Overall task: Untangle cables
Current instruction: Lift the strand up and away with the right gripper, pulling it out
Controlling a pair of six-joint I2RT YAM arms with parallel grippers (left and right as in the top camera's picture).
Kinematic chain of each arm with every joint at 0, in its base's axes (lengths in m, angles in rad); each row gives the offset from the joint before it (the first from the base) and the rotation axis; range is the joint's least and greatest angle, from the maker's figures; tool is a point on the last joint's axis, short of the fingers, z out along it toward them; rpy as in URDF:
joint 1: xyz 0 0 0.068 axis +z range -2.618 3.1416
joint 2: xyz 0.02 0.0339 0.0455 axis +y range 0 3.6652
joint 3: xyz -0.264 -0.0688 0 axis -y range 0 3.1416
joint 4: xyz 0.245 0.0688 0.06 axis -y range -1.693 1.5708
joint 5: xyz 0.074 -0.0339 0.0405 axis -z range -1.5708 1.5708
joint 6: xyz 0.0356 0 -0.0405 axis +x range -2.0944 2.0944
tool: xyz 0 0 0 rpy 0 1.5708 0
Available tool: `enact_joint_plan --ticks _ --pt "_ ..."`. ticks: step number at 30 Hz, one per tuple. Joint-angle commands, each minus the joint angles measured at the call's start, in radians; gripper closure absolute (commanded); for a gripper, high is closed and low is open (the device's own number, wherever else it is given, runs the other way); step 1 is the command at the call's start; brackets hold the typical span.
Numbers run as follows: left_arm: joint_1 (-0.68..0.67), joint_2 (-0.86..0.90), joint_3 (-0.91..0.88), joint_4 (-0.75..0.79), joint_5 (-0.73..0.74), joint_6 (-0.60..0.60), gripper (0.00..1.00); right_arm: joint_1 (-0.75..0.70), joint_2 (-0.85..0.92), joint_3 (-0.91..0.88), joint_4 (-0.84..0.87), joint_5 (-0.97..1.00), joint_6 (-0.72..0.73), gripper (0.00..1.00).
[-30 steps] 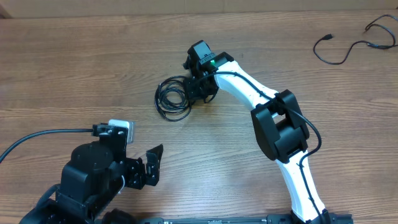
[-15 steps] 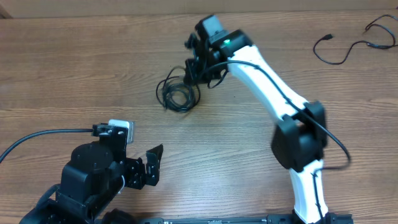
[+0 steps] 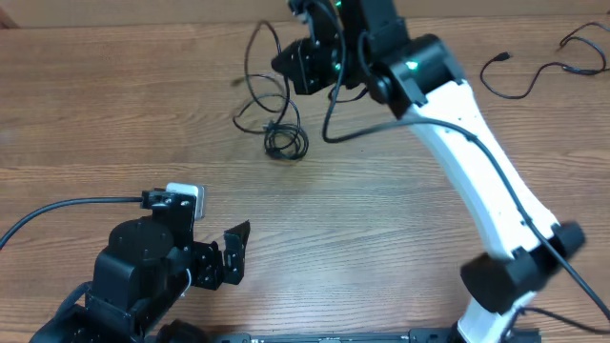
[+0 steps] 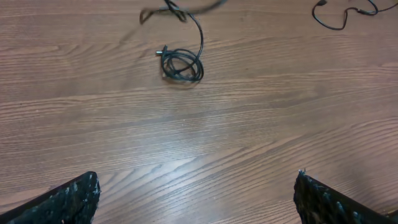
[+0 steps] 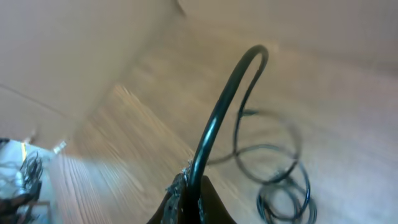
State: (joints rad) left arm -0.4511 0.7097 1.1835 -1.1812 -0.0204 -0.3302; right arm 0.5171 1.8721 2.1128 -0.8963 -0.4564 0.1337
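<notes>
overhead: fixed above the table [image 3: 95,95], looking straight down, far enough to take in both arms [image 3: 477,143].
left wrist: high near the front edge, facing forward across the wood, own fingers [image 4: 68,202] at the bottom corners.
right wrist: high and tilted (badly blurred), looking down along a lifted strand of the cables [image 5: 217,118].
shared: coiled part of the cables on the table, in all three views.

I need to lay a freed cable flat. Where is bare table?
Bare wood lies between the coiled cables and the left gripper, and far left. Crowded: under the right gripper holding a strand up, and by the loose cable far right.
</notes>
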Motion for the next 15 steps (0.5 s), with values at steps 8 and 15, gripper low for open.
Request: enact_joint_plan --ticks 8,15 --pt "-0.001 0.002 -0.003 0.003 -0.013 0.02 0.0 -0.002 -0.237 0.023 0.143 -0.008 -0.006 0.96" --pt "-0.001 0.002 -0.003 0.003 -0.013 0.019 0.0 -0.002 -0.256 0.022 0.183 0.007 0.001 0.96"
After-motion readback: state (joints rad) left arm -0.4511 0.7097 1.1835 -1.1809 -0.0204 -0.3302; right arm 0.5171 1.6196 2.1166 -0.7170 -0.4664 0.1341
